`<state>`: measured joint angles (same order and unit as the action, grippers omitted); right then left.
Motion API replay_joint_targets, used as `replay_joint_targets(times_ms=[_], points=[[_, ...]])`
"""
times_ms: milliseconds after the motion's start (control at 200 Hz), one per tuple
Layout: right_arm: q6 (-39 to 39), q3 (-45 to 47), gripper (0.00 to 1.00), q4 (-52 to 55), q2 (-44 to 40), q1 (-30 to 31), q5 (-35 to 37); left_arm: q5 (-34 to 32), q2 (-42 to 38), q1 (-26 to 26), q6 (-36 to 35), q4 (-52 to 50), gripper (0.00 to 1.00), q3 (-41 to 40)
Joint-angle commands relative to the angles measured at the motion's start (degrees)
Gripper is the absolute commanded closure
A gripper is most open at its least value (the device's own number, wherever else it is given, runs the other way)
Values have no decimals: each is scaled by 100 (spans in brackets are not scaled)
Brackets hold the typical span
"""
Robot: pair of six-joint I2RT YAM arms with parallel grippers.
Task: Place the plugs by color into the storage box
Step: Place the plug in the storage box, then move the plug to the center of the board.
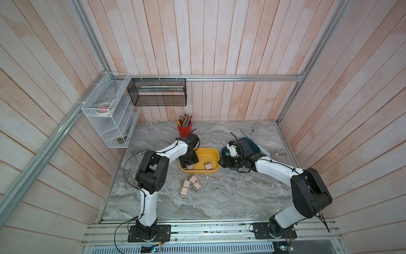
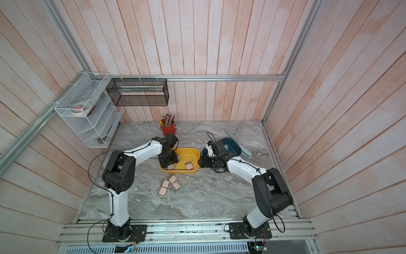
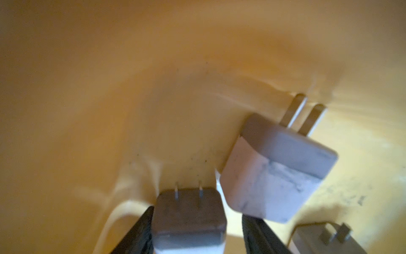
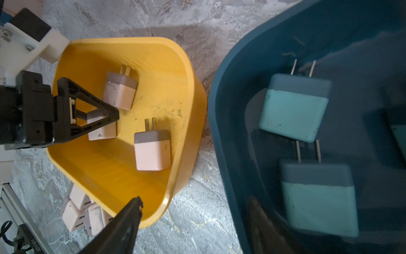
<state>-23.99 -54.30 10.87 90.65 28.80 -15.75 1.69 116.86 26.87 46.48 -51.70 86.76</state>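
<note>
Three pale pink plugs lie in the yellow storage box (image 1: 216, 154). One plug (image 3: 189, 217) sits between the fingers of my left gripper (image 3: 197, 213); one finger touches it and a gap shows at the other, so the jaws stand open. Another plug (image 3: 274, 171) lies beside it, and a third (image 1: 208, 166) is further right. Several pink plugs (image 1: 190, 184) lie in a cluster on the table in front of the box. At least three teal plugs (image 4: 294, 114) rest in the dark blue storage box (image 4: 222, 132). My right gripper (image 4: 195, 204) hangs open and empty over the gap between the boxes.
A red pencil cup (image 1: 184, 129) stands behind the yellow box. Grey flat pieces (image 1: 250, 133) lie behind the blue box. A white wire rack (image 1: 109, 118) and a black mesh basket (image 1: 157, 92) hang on the walls at back left.
</note>
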Motion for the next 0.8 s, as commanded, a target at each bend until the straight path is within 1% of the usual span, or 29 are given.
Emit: replay_joint_targets(times_ms=[0, 170, 305, 435, 565, 615, 680, 795], points=[[-31, 10, 22, 10, -143, 39, 63, 22, -444, 11, -96, -254, 35, 253], [-18, 35, 22, -24, -212, 63, 28, -207, -1120, 11, -98, -556, 31, 291], [82, 11, 21, -18, -400, 242, 132, -284, -1780, 8, 13, -666, 31, -66], [317, -167, 21, 299, -453, 854, 497, -254, -2477, -15, 217, -675, 31, -760], [250, -359, 21, 605, -380, 1651, 844, -99, -3118, -116, 228, -596, 31, -1606], [141, -462, 22, 712, -309, 1939, 986, -28, -3338, -179, 200, -582, 31, -1908], [-176, -557, 22, 841, -184, 2153, 1142, 64, -3625, -255, 177, -614, 31, -2220], [-1101, -573, 21, 888, -4, 2411, 1310, 144, -4239, -364, 217, -790, 31, -2584]])
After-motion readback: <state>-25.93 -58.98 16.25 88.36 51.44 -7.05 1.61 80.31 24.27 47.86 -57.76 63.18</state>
